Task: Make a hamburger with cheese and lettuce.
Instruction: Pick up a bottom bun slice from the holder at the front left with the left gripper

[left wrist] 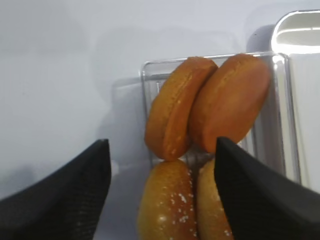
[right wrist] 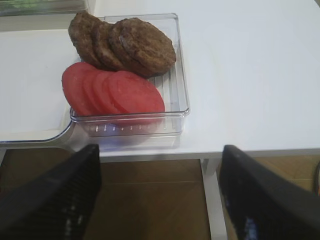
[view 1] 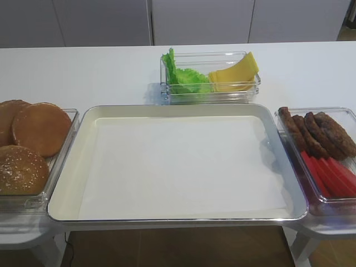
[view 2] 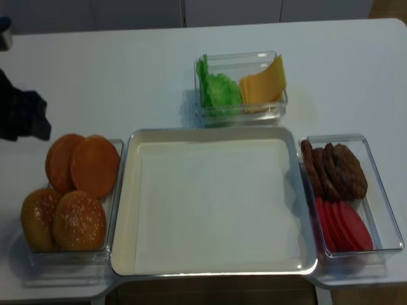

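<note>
A white tabletop [view 1: 100, 67] carries a large metal tray [view 1: 178, 214] lined with pale paper, and nothing lies on the paper. On the left a clear bin [view 2: 116, 190] holds two plain bun halves [view 2: 94, 165] leaning at the back and two sesame-seeded bun tops [view 2: 77, 220] in front. Behind the tray a clear box [view 1: 245, 92] holds the lettuce [view 1: 186, 79] on its left and the cheese [view 1: 236, 72] on its right, touching. On the right another clear bin [right wrist: 180, 85] holds dark patties [right wrist: 142, 45] overlapping red slices [right wrist: 115, 92]. The left end effector [left wrist: 160, 192] hovers released above the buns, fingers wide apart, gripping nothing. The right end effector [right wrist: 160, 195] hangs released before the patty bin, off the tabletop edge.
</note>
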Robot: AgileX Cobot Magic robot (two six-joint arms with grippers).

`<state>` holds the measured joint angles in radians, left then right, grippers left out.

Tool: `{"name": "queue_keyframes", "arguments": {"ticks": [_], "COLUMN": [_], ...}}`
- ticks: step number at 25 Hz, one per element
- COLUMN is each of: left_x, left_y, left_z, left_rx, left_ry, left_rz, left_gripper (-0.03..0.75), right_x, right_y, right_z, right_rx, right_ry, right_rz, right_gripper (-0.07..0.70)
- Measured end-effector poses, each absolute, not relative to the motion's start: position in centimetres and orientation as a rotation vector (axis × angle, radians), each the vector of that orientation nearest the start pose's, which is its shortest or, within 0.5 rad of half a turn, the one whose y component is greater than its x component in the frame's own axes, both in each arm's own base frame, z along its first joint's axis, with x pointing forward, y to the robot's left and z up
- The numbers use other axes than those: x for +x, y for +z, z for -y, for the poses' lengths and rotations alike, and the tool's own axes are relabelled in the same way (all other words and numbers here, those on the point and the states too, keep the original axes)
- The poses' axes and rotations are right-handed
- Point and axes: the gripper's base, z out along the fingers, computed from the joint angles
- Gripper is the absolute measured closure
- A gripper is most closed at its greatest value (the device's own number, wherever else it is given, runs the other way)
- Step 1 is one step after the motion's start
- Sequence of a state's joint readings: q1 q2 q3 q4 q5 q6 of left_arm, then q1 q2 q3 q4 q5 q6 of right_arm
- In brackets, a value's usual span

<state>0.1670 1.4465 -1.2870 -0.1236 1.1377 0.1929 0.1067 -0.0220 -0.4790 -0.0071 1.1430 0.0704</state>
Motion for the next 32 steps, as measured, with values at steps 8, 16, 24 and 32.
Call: {"name": "queue_keyframes", "arguments": {"ticks": [8,16,24,32], "left_x": [30.4,32.1,33.5,34.4], "left_y": [31.9,31.0,28.8,27.1], "left_z": [-4.7,-4.6,-5.0,-5.1], "left_rx": [0.229,0.441,0.556,0.597], "left_ry": [-0.115,-0.183,-0.218,-0.274], "left_rz": [-2.796,-2.804,-2.83,-2.849], "left_gripper": [0.23,0.23,0.23,0.237], "right_x": [-0.9,-0.9,-0.9,-0.9], "right_y": [26.5,26.5,26.5,26.5], "right_z": [0.2,0.2,0.2,0.2], "right_rx": [-0.038,-0.038,-0.038,-0.038], "right_ry": [0.096,0.096,0.096,0.096], "right_rz": [-2.127,-2.127,-2.127,-2.127], "right_gripper": [0.057,0.057,0.057,0.057]}}
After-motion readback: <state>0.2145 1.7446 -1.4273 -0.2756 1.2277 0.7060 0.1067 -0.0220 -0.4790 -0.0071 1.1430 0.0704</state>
